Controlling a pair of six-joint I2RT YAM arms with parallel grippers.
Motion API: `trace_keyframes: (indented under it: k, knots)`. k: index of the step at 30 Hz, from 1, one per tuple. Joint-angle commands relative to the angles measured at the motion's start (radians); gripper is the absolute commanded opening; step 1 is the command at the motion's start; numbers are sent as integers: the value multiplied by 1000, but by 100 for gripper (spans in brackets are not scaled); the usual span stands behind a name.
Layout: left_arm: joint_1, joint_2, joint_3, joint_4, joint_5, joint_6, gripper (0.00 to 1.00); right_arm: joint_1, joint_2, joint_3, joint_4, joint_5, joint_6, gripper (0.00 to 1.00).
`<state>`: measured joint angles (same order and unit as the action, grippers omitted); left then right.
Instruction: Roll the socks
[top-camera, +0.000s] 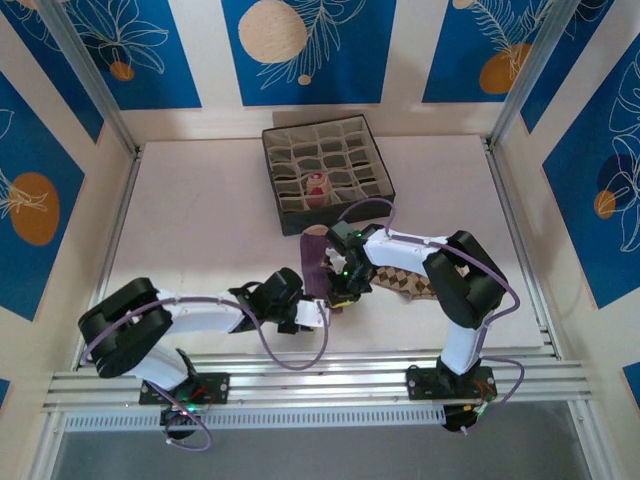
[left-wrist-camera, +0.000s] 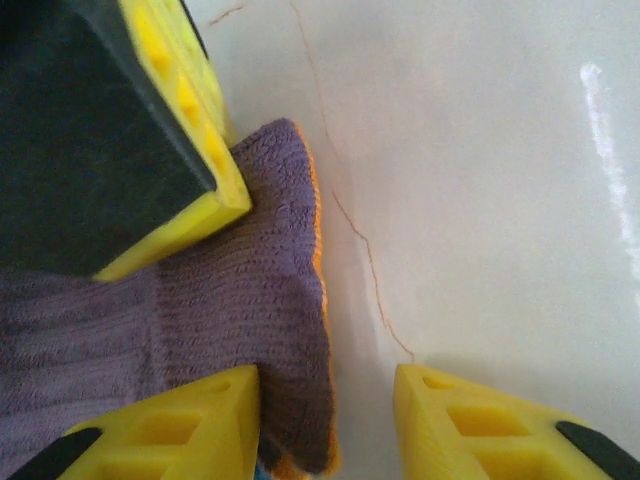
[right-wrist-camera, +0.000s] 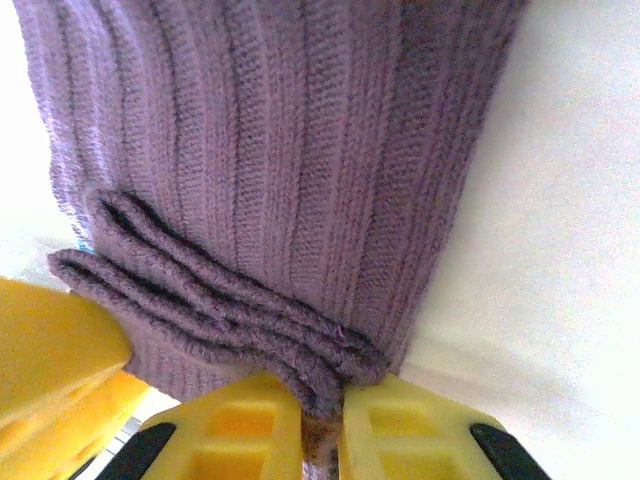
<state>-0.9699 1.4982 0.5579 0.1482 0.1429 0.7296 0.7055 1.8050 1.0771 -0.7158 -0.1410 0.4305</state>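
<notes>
Socks lie in three places on the table (top-camera: 200, 220). The purple sock (top-camera: 315, 258) stretches lengthwise at the centre of the top view, beige toe toward the top of the frame, its lower end between the two grippers. The diamond-patterned sock (top-camera: 400, 283) lies flat just right of it, partly under the right arm (top-camera: 455, 275). The beige sock with the maroon toe (top-camera: 317, 187) sits rolled in a compartment near the front left of the grey compartment box (top-camera: 296, 224) at upper centre.

The right arm rises from its base at lower right, bends at a high elbow and reaches left to the purple sock. The left arm (top-camera: 190, 315) folds back to an elbow at far left, then stretches right to the same end.

The right wrist view gives the grip: the right gripper (right-wrist-camera: 320, 430) is clenched on bunched, folded layers of the sock at bottom centre, ribbed fabric spreading upward.

The left wrist view shows the left gripper (left-wrist-camera: 330, 420) released, fingers apart. The sock's edge lies against the finger on the left of the frame, with bare table before the other. A thin reddish line (left-wrist-camera: 370, 270) crosses the table there.
</notes>
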Motion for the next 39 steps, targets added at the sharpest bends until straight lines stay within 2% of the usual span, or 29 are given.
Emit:
trace_keyframes:
  k: [1, 3, 5, 8, 10, 12, 15, 21, 28, 32, 35, 39]
  knots:
    - [-29, 43, 37, -4, -24, 63, 38, -7, 33, -48, -69, 26, -22, 13]
    - [-46, 69, 39, 3, -48, 65, 37, -10, 8, -56, -50, -9, -31, 13]
    - [-54, 97, 57, -13, -62, 46, 31, -18, -26, -71, -32, -53, -34, 14]
    - [-55, 124, 88, -48, -66, 4, 12, -36, -75, -96, -12, -89, -42, 18]
    - [-55, 135, 99, -68, -55, -17, 0, -51, -102, -110, -13, -97, -48, 27]
    - [-53, 138, 111, -96, -36, -40, 0, -70, -131, -126, -17, -97, -50, 35]
    - [-36, 121, 118, -137, 33, -85, 0, -102, -190, -154, -10, -108, -43, 40]
    - [37, 63, 105, -168, 265, -202, 0, -134, -292, -199, 55, -149, -13, 38]
    - [134, 88, 148, -225, 517, -296, 0, -107, -302, -282, 268, -301, 21, 24]
    - [194, 131, 190, -268, 653, -345, 0, -86, -246, -309, 345, -332, 32, 24]
    - [231, 164, 221, -304, 709, -380, 0, -80, -215, -331, 406, -366, 37, 25]
    - [273, 193, 241, -321, 754, -434, 0, -82, -225, -370, 463, -373, 37, 36]
